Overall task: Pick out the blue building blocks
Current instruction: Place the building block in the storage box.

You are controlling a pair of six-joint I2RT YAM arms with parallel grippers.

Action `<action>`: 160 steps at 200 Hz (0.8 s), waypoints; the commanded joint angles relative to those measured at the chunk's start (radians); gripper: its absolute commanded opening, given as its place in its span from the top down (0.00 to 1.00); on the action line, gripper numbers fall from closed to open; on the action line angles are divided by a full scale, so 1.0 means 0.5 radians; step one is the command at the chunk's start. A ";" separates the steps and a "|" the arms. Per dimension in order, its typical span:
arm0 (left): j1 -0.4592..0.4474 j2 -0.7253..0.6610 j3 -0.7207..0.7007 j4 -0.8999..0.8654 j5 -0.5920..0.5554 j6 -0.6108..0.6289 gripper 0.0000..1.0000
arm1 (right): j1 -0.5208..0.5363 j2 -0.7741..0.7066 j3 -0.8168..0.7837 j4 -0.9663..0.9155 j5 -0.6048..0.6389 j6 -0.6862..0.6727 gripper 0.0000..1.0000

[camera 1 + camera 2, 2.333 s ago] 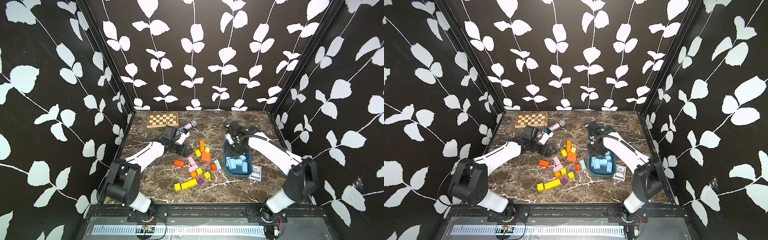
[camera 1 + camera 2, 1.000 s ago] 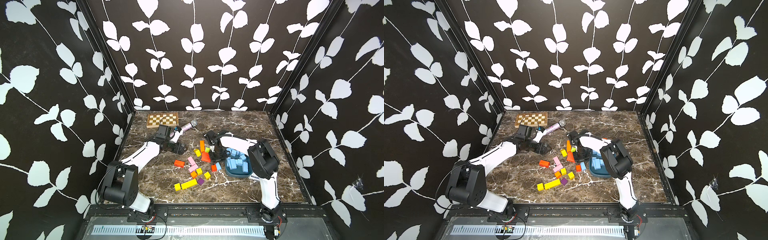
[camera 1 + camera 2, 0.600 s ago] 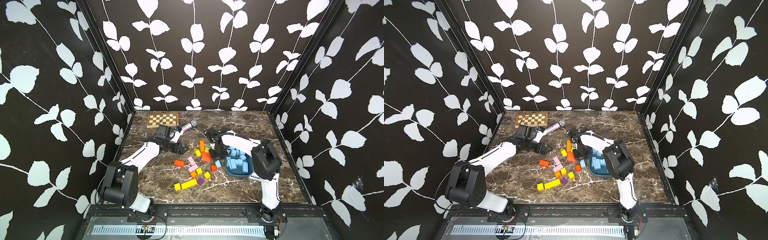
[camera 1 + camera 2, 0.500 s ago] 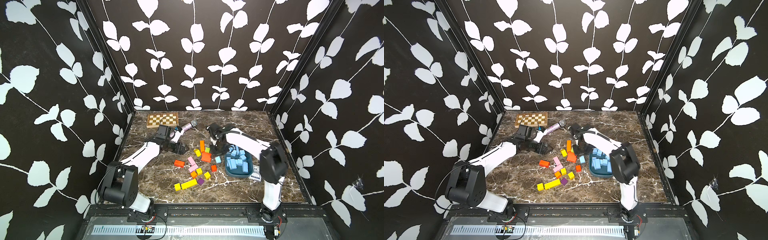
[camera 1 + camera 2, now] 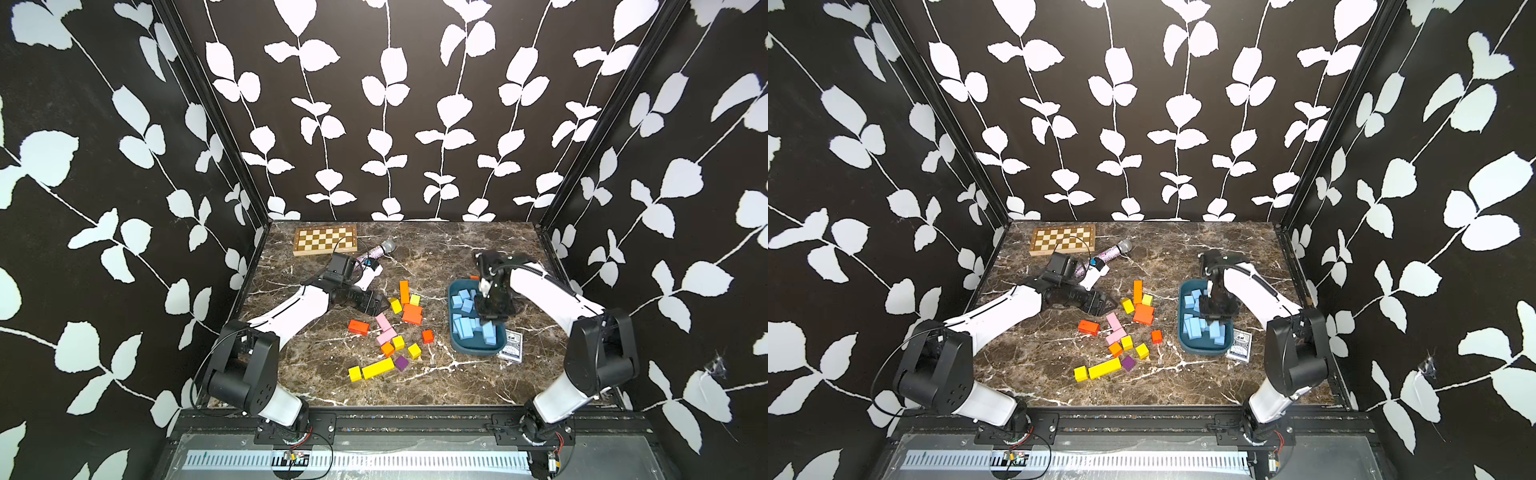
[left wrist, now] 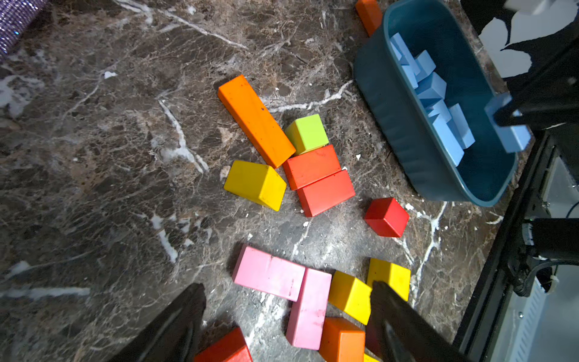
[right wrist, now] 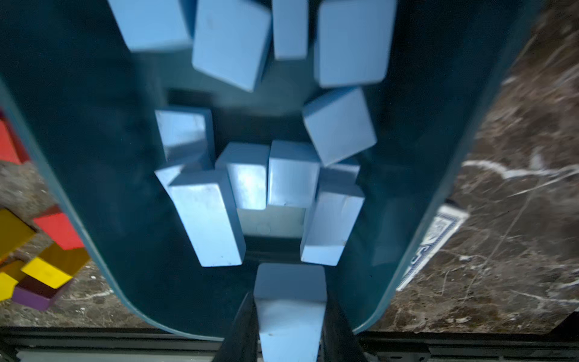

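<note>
Over the near end of the dark teal tray, at the right of the tabletop, the right tool is clamped on one blue block. More blue building blocks already lie inside. Farther left, the left tool hangs wide and empty above the loose blocks. None of these looks blue, so the sorting seems nearly done.

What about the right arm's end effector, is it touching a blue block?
Touching. The right wrist view shows the right end effector's fingers pressed against both sides of a blue block, above the tray.
</note>
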 commanded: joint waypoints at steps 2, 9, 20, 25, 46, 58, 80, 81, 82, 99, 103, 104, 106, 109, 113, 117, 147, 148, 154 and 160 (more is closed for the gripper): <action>-0.004 -0.016 0.007 0.005 0.013 0.027 0.16 | 0.009 -0.038 -0.099 -0.027 -0.068 0.025 0.90; -0.001 -0.017 0.007 0.003 0.013 0.032 0.15 | 0.009 -0.102 -0.127 -0.017 -0.086 0.028 0.89; -0.001 -0.017 0.004 0.001 0.011 0.032 0.16 | 0.009 -0.110 -0.171 0.016 -0.111 0.035 0.89; -0.002 -0.013 0.004 0.001 0.010 0.029 0.16 | 0.009 -0.110 -0.183 0.029 -0.119 0.037 0.89; -0.002 -0.011 0.001 0.004 0.007 0.031 0.16 | 0.009 -0.112 -0.201 0.073 -0.116 0.051 0.88; -0.002 -0.011 0.001 0.002 0.010 0.026 0.16 | 0.009 -0.114 -0.192 0.093 -0.107 0.055 0.88; -0.001 -0.013 0.002 0.001 0.006 0.031 0.16 | 0.010 -0.098 -0.186 0.114 -0.092 0.058 0.85; -0.002 -0.012 0.001 0.001 0.005 0.032 0.16 | 0.009 -0.097 -0.187 0.114 -0.092 0.059 0.85; -0.002 -0.013 0.001 0.001 0.005 0.032 0.16 | 0.009 -0.096 -0.188 0.116 -0.094 0.058 0.85; -0.002 -0.012 0.001 -0.002 0.001 0.032 0.16 | 0.009 -0.077 -0.188 0.116 -0.095 0.060 0.80; -0.001 -0.013 0.001 -0.003 0.001 0.034 0.16 | 0.009 -0.075 -0.188 0.114 -0.095 0.060 0.78; -0.002 -0.013 0.001 -0.002 0.001 0.033 0.16 | 0.009 -0.074 -0.189 0.113 -0.097 0.061 0.77; -0.002 -0.014 0.000 -0.004 0.001 0.033 0.16 | 0.009 -0.071 -0.189 0.111 -0.099 0.060 0.75; -0.002 -0.014 0.000 -0.004 0.001 0.034 0.16 | 0.011 -0.071 -0.189 0.107 -0.100 0.060 0.72; -0.002 -0.012 0.001 -0.004 0.001 0.037 0.15 | 0.009 -0.071 -0.187 0.101 -0.097 0.061 0.68; -0.002 -0.014 0.001 -0.004 -0.001 0.036 0.15 | 0.009 -0.071 -0.186 0.095 -0.092 0.063 0.65; -0.004 -0.010 0.002 0.001 -0.005 0.035 0.15 | 0.004 -0.109 -0.124 0.043 -0.038 0.064 0.55; -0.003 -0.010 0.001 0.000 -0.005 0.035 0.16 | 0.002 -0.111 -0.121 0.042 -0.036 0.063 0.55; -0.002 -0.010 0.001 0.001 -0.005 0.035 0.15 | -0.008 -0.119 -0.098 0.028 -0.018 0.057 0.54; -0.001 -0.011 0.001 -0.003 -0.007 0.035 0.16 | -0.022 -0.123 -0.066 0.015 -0.001 0.045 0.54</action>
